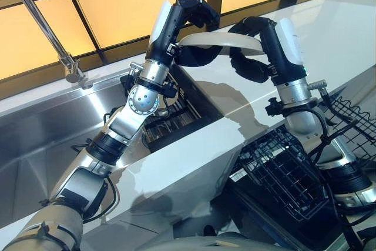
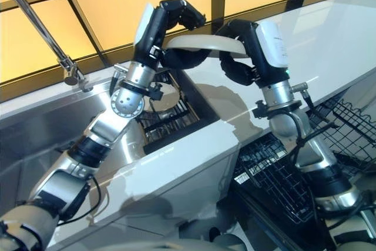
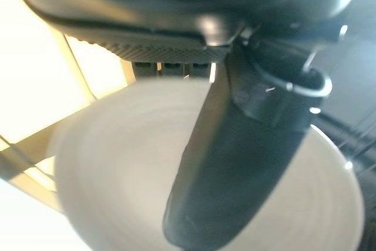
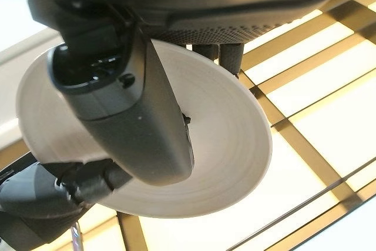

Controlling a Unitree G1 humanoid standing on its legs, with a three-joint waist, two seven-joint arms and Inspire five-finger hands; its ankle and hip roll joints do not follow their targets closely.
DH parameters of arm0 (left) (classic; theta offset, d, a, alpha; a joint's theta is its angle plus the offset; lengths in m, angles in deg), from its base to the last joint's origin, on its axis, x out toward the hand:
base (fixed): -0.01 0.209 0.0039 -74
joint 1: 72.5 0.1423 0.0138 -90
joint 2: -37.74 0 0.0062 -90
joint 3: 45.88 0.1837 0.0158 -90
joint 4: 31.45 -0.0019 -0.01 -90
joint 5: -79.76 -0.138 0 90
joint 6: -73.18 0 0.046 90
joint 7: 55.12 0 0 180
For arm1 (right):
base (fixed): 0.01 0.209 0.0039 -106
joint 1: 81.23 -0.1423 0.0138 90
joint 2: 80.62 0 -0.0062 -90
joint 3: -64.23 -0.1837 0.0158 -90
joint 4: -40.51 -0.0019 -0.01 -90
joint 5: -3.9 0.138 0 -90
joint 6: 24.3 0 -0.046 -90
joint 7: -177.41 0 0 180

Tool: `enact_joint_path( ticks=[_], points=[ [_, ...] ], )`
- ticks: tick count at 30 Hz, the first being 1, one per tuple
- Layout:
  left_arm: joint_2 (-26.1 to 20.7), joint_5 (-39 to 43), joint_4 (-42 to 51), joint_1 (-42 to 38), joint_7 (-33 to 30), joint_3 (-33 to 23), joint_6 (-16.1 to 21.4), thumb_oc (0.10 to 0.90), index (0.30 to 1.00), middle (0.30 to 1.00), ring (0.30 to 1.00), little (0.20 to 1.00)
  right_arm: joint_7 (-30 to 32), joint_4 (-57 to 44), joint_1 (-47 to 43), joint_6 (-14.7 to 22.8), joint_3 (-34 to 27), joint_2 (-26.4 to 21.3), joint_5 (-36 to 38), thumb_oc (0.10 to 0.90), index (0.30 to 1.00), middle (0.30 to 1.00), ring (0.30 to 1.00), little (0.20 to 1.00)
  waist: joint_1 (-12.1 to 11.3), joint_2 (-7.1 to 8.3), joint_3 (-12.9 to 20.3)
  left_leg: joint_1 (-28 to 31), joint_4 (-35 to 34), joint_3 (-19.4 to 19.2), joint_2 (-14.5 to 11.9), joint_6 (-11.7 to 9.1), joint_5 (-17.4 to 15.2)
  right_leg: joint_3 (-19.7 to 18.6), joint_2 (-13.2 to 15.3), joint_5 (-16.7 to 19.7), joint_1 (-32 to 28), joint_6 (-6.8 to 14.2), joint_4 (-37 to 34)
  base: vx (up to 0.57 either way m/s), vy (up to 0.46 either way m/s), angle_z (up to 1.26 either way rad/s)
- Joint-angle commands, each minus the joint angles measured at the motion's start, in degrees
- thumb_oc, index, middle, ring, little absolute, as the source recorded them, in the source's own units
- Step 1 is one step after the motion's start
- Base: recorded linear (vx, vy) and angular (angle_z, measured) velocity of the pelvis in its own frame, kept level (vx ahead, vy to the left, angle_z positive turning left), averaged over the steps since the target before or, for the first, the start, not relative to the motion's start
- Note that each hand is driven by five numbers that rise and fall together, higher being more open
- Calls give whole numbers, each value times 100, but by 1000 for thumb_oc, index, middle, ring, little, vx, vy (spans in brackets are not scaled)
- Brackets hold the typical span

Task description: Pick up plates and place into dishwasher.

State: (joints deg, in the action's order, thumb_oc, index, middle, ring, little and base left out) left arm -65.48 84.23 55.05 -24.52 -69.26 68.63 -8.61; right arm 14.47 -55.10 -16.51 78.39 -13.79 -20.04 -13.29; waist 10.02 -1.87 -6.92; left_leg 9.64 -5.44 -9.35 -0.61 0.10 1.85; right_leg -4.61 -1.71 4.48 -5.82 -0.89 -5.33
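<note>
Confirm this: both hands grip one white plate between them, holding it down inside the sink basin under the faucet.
Not quite. Both the left hand and the right hand do grip one white plate, but the left eye view shows it held up in the air above the counter edge, not down in the sink.
</note>
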Motion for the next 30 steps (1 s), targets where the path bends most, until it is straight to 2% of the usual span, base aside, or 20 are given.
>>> enact_joint_path(
  ticks=[1, 3, 6, 13, 20, 24, 30],
  points=[
    [-437, -48, -388, -291, 79, -141, 417, 800, 900, 900, 900, 900, 499, 132, -320, 160, -802, -283, -83, 100, 300, 300, 300, 200, 15, 116, 768, 135, 44, -85, 187, 368, -787, 57, -108, -493, -140, 271, 33, 0, 0, 0],
    [-581, -32, -552, -194, 127, -170, 541, 800, 900, 900, 900, 900, 556, 158, -171, 186, -999, -474, -104, 100, 300, 300, 300, 200, 43, 108, 772, 138, 44, -125, 181, 365, -789, 31, -109, -482, -130, 281, 33, 0, 0, 0],
    [-691, 531, -727, 97, 406, -370, 854, 800, 900, 900, 900, 900, 732, 261, 136, 179, -1358, -732, -158, 100, 300, 300, 300, 200, 73, 115, 777, 137, 44, -175, 173, 364, -794, -6, -108, -467, -111, 289, 33, 5, 6, -3],
    [-549, 908, -780, 708, 551, -769, 1091, 800, 900, 900, 900, 900, 888, 295, 720, 191, -1963, -1021, -455, 100, 300, 300, 300, 200, 142, 137, 782, 147, 44, -252, 156, 363, -800, -88, -118, -439, -87, 302, 33, 8, 6, -6],
    [-710, 568, -1147, 1682, 235, -1563, 1247, 800, 900, 900, 900, 900, 1016, 164, 2253, 86, -3394, -1440, -753, 100, 300, 300, 300, 200, 363, 172, 795, 165, 44, -461, 119, 364, -826, -287, -156, -399, -28, 335, 33, 14, 3, -7],
    [-834, 406, -1297, 1865, -27, -1805, 1257, 800, 900, 900, 900, 900, 1103, 117, 2908, -11, -3937, -1427, -627, 100, 300, 300, 300, 200, 477, 165, 776, 168, 44, -574, 102, 362, -831, -388, -181, -370, 6, 349, 33, 6, -1, -17],
    [-874, 203, -1349, 2197, -212, -2299, 1339, 800, 900, 900, 900, 900, 916, 219, 3852, 20, -4682, -1036, -452, 100, 300, 300, 300, 200, 662, 124, 723, 182, 44, -726, 74, 358, -844, -542, -227, -327, 50, 371, 33, 10, 10, -16]
  ],
)
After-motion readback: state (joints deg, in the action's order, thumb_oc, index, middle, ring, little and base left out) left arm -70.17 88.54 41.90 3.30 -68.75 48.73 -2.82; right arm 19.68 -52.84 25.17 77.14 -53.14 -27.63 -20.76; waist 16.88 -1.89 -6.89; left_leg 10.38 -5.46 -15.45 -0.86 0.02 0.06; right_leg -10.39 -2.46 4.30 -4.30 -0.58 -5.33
